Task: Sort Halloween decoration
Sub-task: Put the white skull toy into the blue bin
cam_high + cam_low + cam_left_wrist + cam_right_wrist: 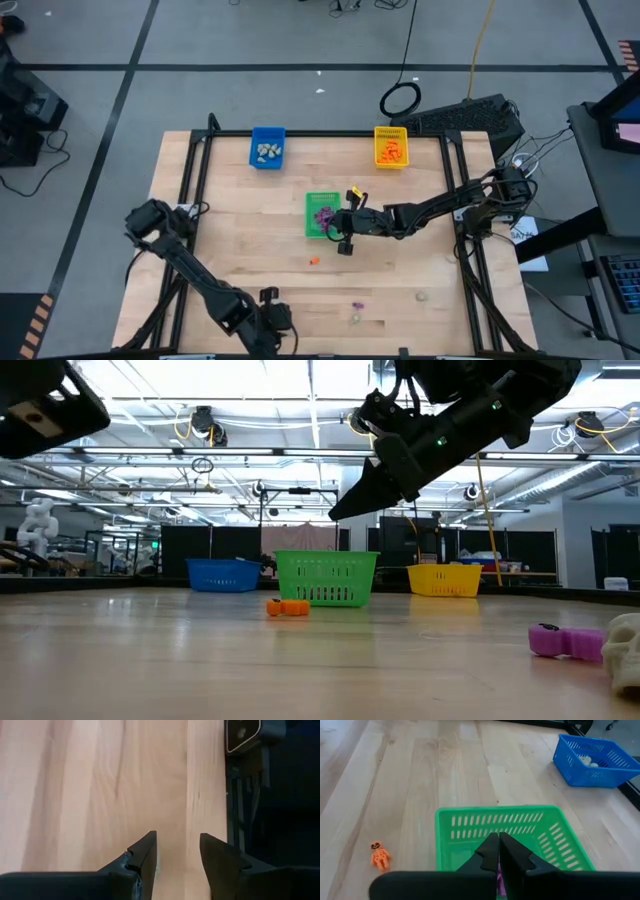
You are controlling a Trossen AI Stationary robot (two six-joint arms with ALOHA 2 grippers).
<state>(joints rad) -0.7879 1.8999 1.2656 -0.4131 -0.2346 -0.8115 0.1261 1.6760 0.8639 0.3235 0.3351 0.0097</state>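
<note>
At the table's near edge the left gripper [177,852] hangs with fingers parted over bare wood. Nearby lie a purple trinket [562,641], cut-off pale trinket [627,650] and orange trinket [380,855]. Farther, the right gripper [498,851], clenched, hides purple pieces in the green tray [550,827].

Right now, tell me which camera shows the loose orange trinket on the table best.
The right wrist view: the orange trinket lies flat and unblocked, its figure shape readable, beside the green tray. The high view gives only an orange speck. The low view shows it side-on before the tray. The left wrist view misses it.
</note>
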